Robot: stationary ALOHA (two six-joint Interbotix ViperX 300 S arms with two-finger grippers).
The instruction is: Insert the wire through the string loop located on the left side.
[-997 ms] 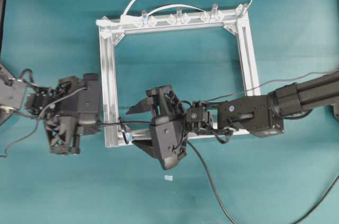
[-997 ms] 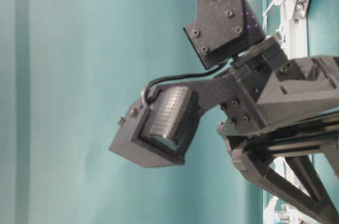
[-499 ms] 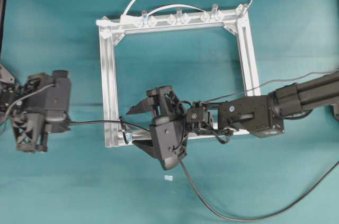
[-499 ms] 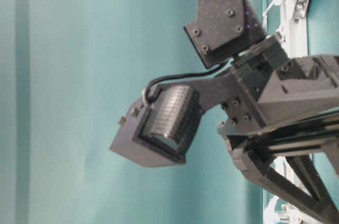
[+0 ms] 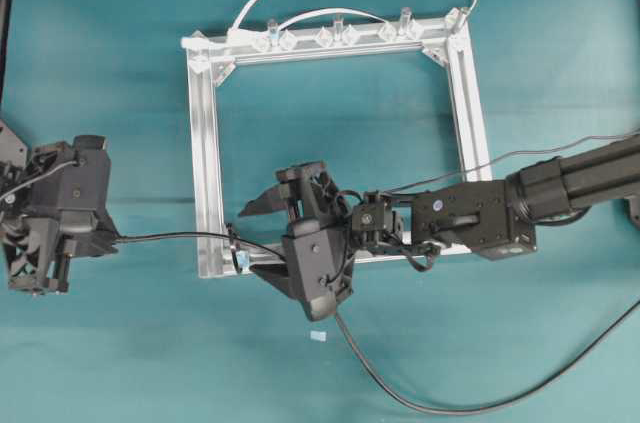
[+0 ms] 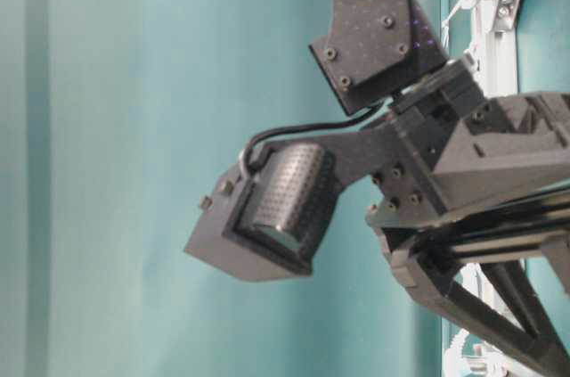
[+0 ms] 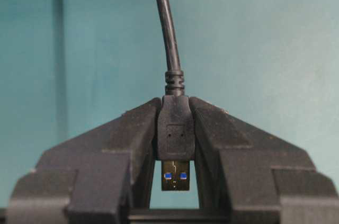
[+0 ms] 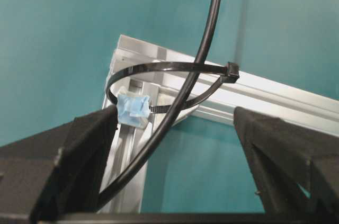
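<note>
Gripping one wire [image 7: 175,128], the left gripper [image 7: 175,144] clamps its plug.
One string loop [image 8: 169,83] encircles the wire; the right gripper [image 8: 175,144] gapes wide.

No legible text, brand, number or label in any view. Only mark: a small embossed symbol on the wire [image 7: 175,134] plug housing, too faint to read. The pale-blue tab on the string loop [image 8: 132,106] carries no print.
</note>
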